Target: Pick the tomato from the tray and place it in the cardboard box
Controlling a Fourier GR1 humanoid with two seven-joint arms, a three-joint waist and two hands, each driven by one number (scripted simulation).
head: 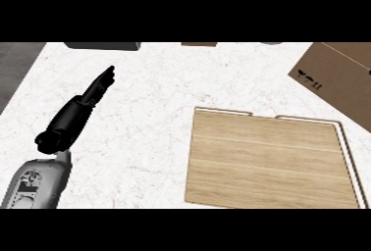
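Observation:
A flat wooden tray lies on the counter at the lower right, and nothing rests on it. No tomato shows anywhere in the head view. The brown cardboard box stands at the upper right, cut off by the edge, so its inside is hidden. My left hand is at the left over the white counter, fingers straight and pointing up and away, holding nothing. It is well left of the tray. My right hand does not show.
The white marble counter ends at the left, where a grey floor strip shows. A dark object and a small brown thing sit along the far edge.

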